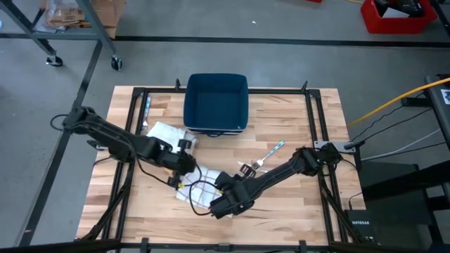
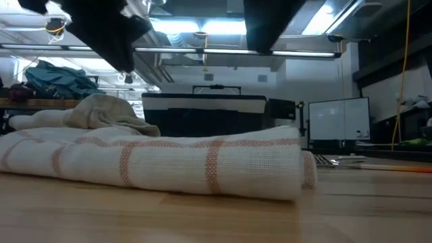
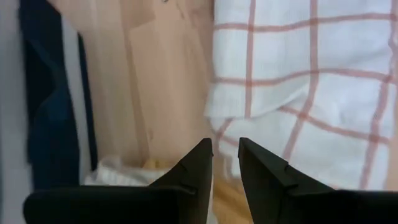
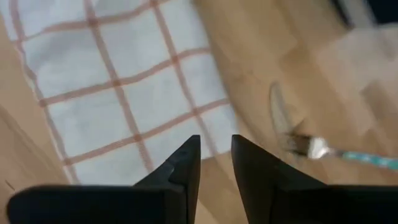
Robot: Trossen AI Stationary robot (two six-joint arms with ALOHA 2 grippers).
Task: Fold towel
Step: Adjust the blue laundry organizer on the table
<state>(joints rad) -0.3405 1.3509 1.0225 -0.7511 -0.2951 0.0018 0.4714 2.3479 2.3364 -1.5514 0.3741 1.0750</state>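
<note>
Checked towel (image 1: 200,188) lies folded, front-centre of table (image 1: 295,211). Left gripper (image 3: 225,155) and right gripper (image 4: 215,151) hover above, fingers nearly closed, empty. Cloth soft, light, limp; best pinched at corner.

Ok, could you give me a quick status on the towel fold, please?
Left gripper and right gripper both over the towel, fingers nearly closed, holding nothing. Towel lies folded on the table. Fork beside it, apart.
</note>
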